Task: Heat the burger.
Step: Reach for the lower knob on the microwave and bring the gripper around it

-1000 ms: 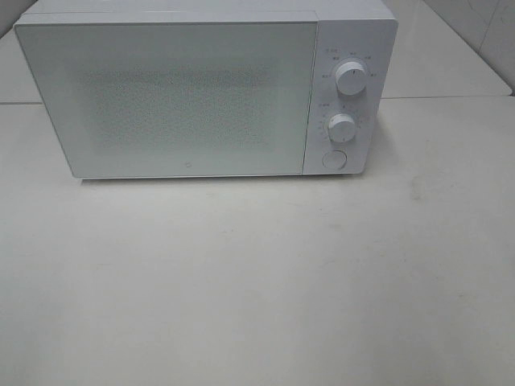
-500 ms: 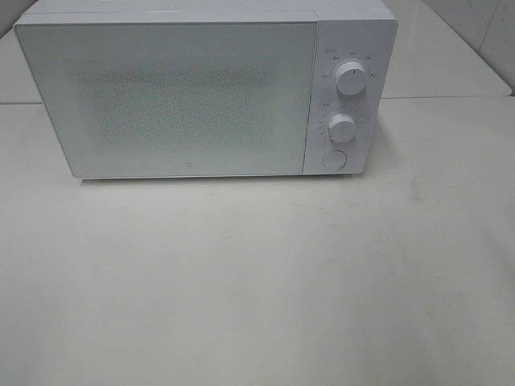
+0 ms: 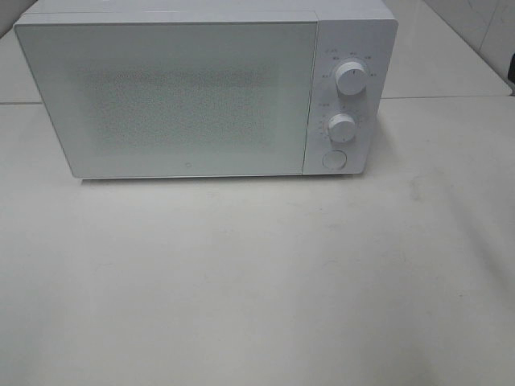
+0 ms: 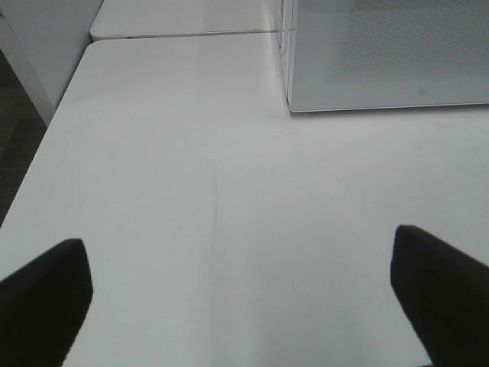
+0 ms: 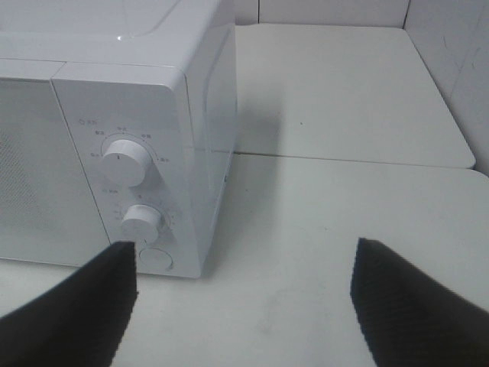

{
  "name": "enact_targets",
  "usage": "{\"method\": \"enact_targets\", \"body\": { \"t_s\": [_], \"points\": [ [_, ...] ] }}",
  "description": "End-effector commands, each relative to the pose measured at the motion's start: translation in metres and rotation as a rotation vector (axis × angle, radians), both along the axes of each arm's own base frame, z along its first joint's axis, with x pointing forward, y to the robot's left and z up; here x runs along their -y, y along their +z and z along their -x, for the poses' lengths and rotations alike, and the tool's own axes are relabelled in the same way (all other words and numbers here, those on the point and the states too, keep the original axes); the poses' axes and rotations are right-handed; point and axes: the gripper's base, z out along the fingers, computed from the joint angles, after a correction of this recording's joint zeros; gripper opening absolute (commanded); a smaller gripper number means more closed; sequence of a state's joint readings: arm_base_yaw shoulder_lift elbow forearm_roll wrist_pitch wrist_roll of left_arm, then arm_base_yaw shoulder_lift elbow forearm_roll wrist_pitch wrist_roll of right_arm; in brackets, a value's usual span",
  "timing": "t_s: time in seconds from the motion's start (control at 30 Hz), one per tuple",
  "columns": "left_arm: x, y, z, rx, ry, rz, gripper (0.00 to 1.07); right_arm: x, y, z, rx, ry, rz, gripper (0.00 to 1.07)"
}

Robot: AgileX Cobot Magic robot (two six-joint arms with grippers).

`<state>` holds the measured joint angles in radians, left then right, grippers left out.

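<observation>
Overhead, the microwave stands at 12 o'clock on the worktop with its door shut. At 3 o'clock of the door is the control strip: the upper knob, the lower knob and, at 6 o'clock of those, the button. Over the last second only the right tool in this view has moved. Door, knobs and worktop look the same, except for the right tool's dark tip at the upper 3 o'clock edge and its shadow on the worktop. The burger shows nowhere. The door panel is frosted, so I cannot tell whether it sits inside or lies out of frame.

From the left wrist, the left tool is released, its fingers spread wide with only bare worktop between them. The microwave's near door corner lies ahead of it, well apart.

From the right wrist, the right tool is also released and empty. It faces the control strip, with the lower knob and button just beyond one finger.

The right tool's coming into view suggests progress rather than a pause between steps. If the burger is already behind the door, what remains is probably turning a knob, and the right tool is aimed well for that. If it is not inside, the door must be opened first.
</observation>
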<state>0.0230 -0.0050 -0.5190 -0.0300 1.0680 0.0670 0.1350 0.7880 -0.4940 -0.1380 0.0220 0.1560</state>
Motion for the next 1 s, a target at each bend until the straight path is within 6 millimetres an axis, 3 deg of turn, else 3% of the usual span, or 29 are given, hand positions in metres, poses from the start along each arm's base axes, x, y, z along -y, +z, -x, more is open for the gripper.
{"method": "enact_targets", "body": {
  "t_s": [0.03,0.17,0.53,0.83,1.0],
  "points": [
    [0.0,-0.001,0.003,0.017,0.001,-0.001,1.0,-0.001,-0.008,-0.005,0.052,0.01,-0.011,0.76],
    [0.0,-0.001,0.003,0.017,0.001,-0.001,1.0,-0.005,-0.028,-0.014,0.103,0.039,-0.024,0.76],
    [0.0,-0.001,0.003,0.017,0.001,-0.001,1.0,-0.006,-0.054,-0.041,0.175,0.023,0.011,0.76],
    [0.0,-0.001,0.003,0.017,0.001,-0.001,1.0,0.006,-0.078,-0.04,0.194,-0.12,-0.016,0.76],
    [0.0,-0.001,0.003,0.017,0.001,-0.001,1.0,0.0,-0.085,-0.035,0.18,-0.146,-0.049,0.76]
  ]
}}
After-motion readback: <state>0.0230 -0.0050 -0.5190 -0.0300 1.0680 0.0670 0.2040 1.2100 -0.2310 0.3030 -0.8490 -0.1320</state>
